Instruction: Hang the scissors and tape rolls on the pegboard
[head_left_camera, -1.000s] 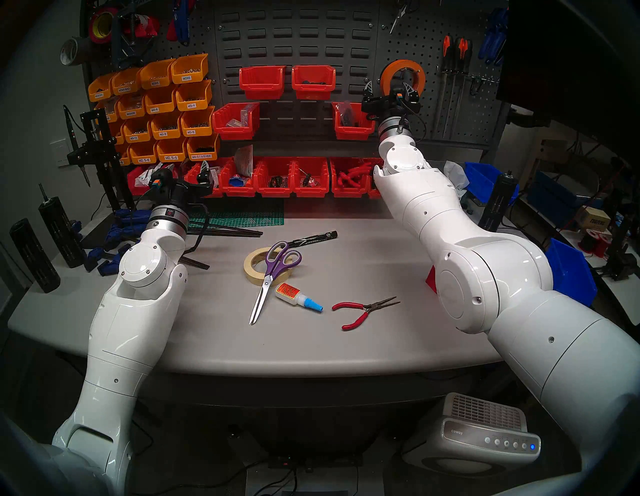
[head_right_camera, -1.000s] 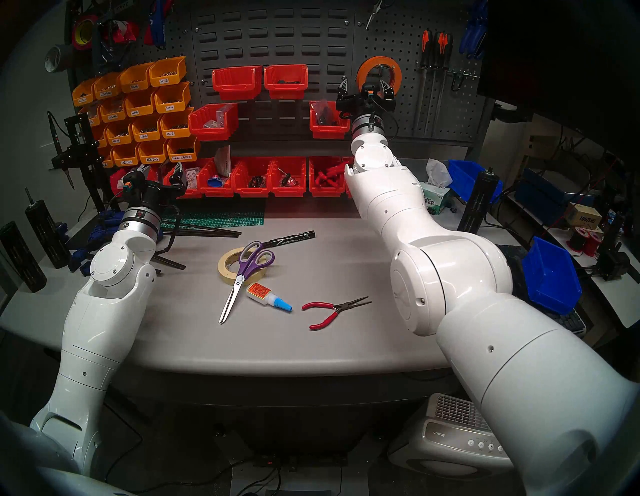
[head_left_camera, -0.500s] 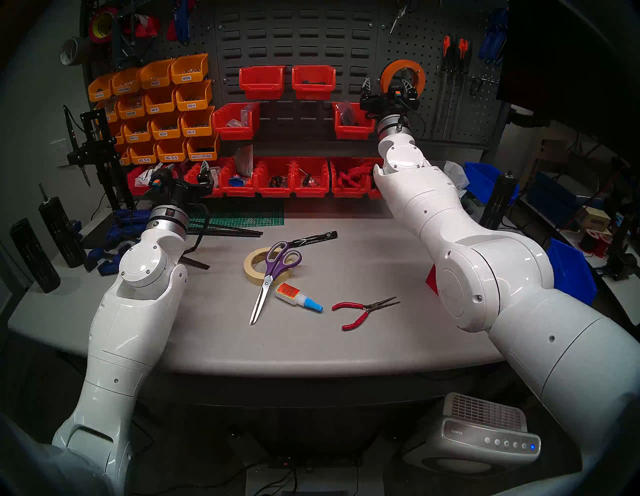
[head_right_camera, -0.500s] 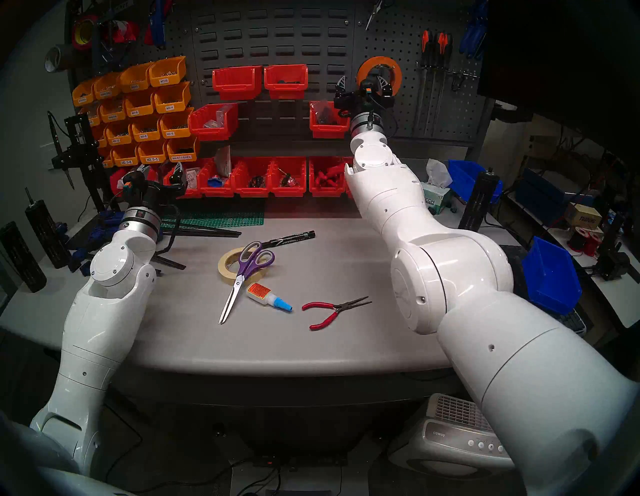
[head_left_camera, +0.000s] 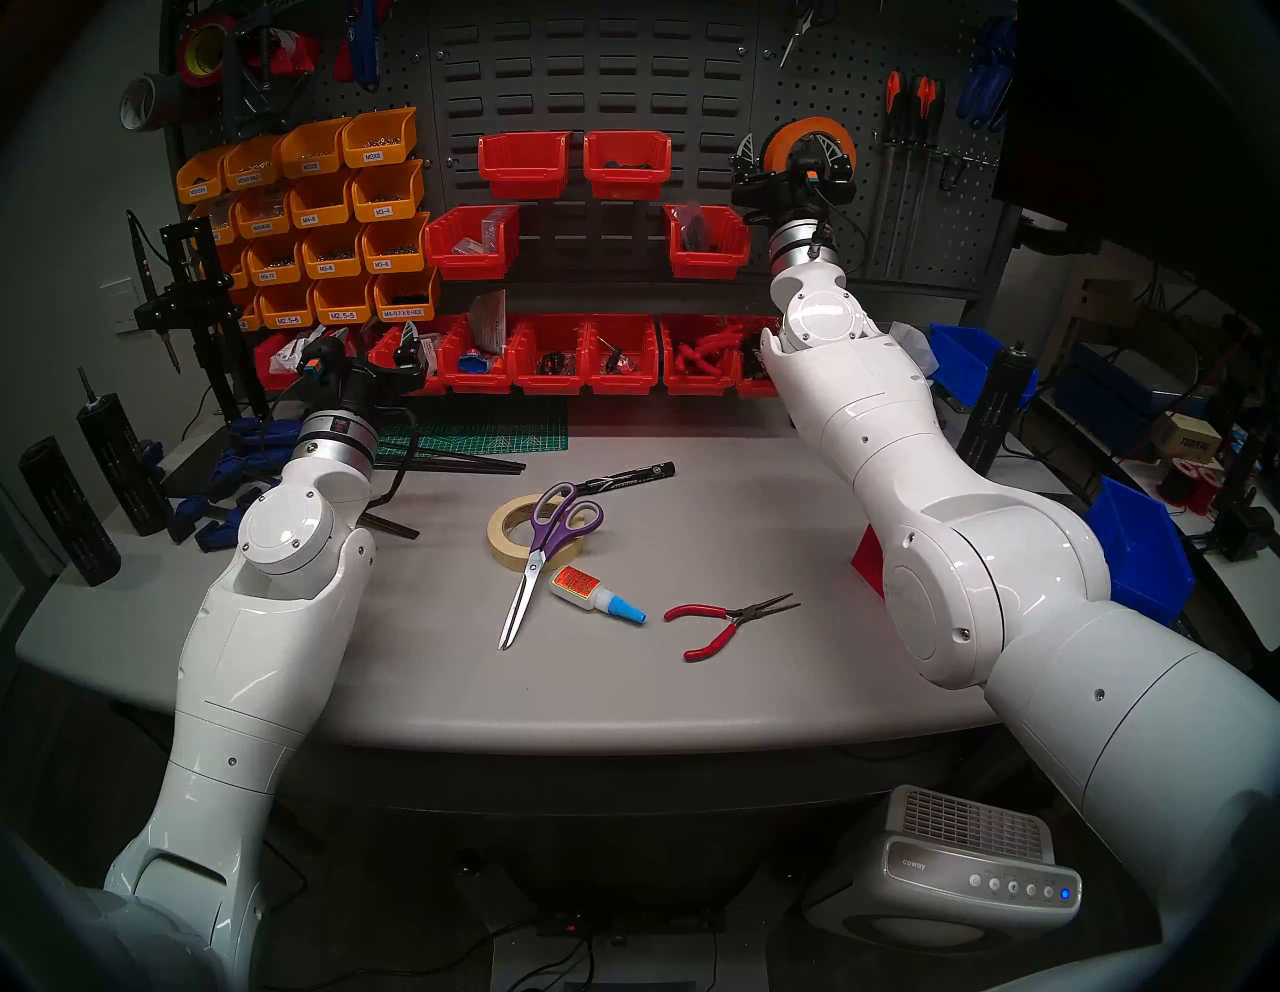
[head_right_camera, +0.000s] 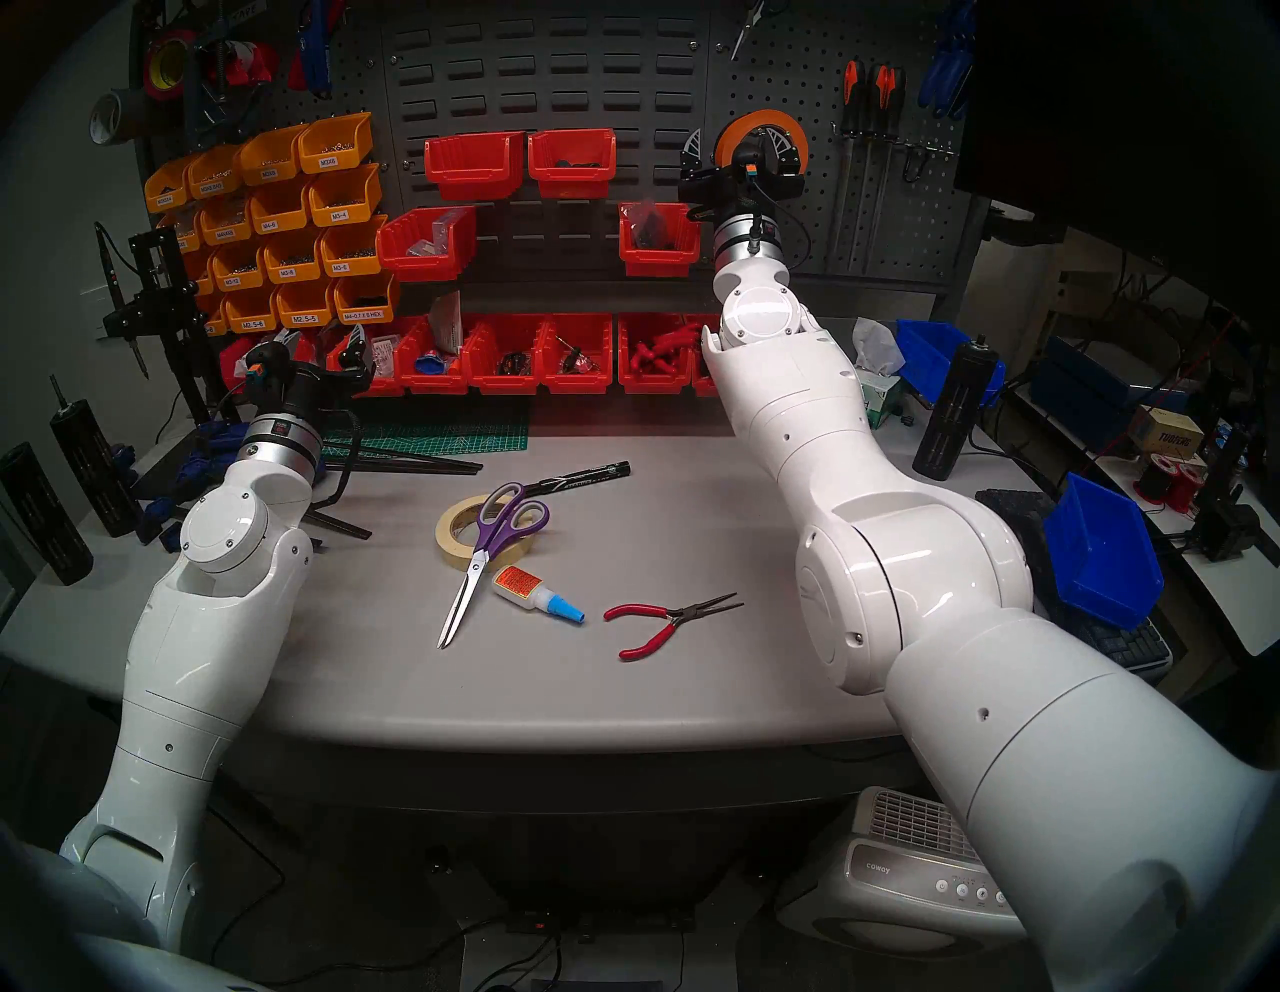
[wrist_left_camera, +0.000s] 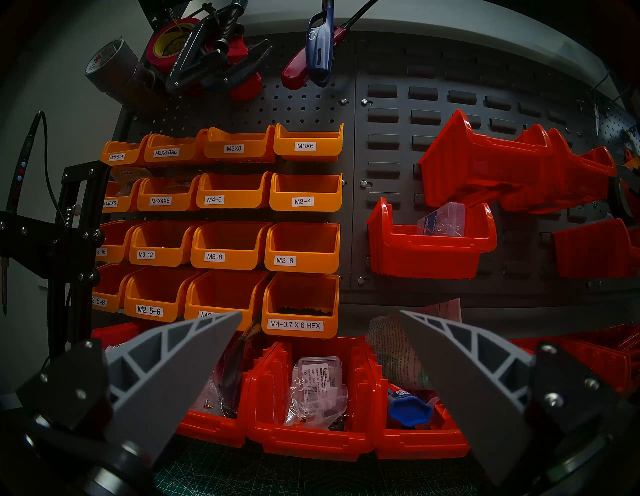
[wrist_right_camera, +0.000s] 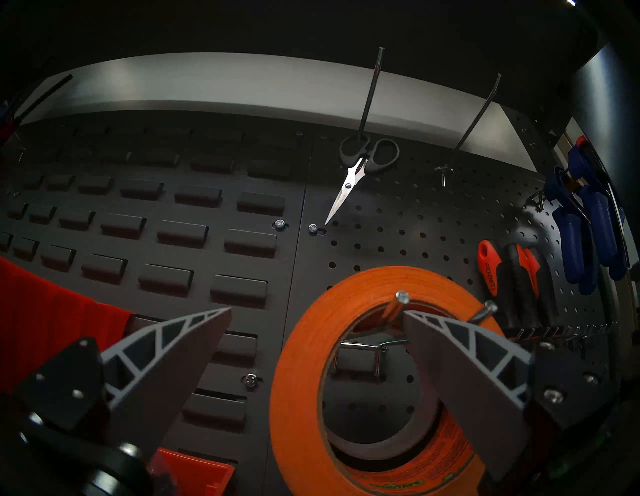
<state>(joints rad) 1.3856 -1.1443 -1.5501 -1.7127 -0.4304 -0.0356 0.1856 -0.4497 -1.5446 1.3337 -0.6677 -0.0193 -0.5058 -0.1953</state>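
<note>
Two tape rolls (head_left_camera: 807, 142) (head_left_camera: 537, 532) (one scissors (head_left_camera: 544, 554))

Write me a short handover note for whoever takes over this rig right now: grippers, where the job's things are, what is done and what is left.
Right gripper: open, up at the pegboard, one finger inside the orange tape roll, which hangs on a wire hook; nothing clamped.
Left gripper: open, empty, facing the bins.
Done: orange roll hung.
Left: the purple-handled scissors lie with their handles on the cream tape roll on the table; both need hanging. I see no black roll in any view.
Leave the pliers, glue bottle and marker.
</note>
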